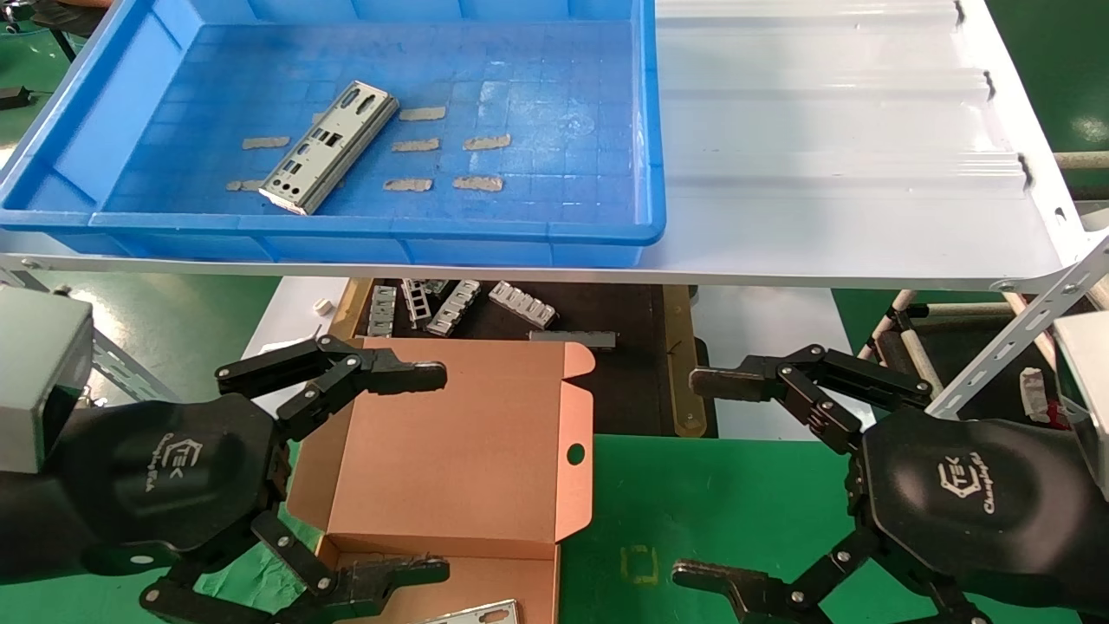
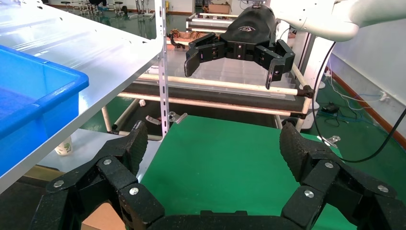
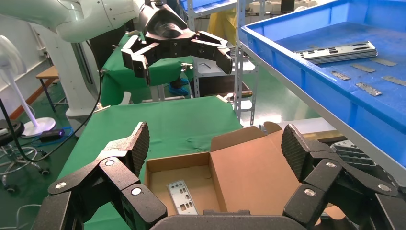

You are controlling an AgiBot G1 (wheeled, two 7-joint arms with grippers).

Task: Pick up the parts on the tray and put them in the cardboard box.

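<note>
A stack of silver parts (image 1: 329,147) lies slantwise on the floor of the blue tray (image 1: 346,227), also visible in the right wrist view as parts (image 3: 335,51) in the tray (image 3: 287,57). The cardboard box (image 1: 459,442) stands open below the shelf, lid folded back, with another part (image 3: 181,196) flat inside it. My left gripper (image 1: 433,472) hangs open over the box's left side, holding nothing. My right gripper (image 1: 693,477) is open and empty over the green mat, right of the box. Each wrist view shows its own wide-open fingers (image 2: 136,143) (image 3: 136,143).
Beige tape strips (image 1: 485,141) dot the tray floor. The tray rests on a white ridged sheet (image 1: 823,156) forming a shelf. Grey ladder-like pieces (image 1: 450,305) lie on a dark surface beyond the box. A green mat (image 1: 710,520) covers the table.
</note>
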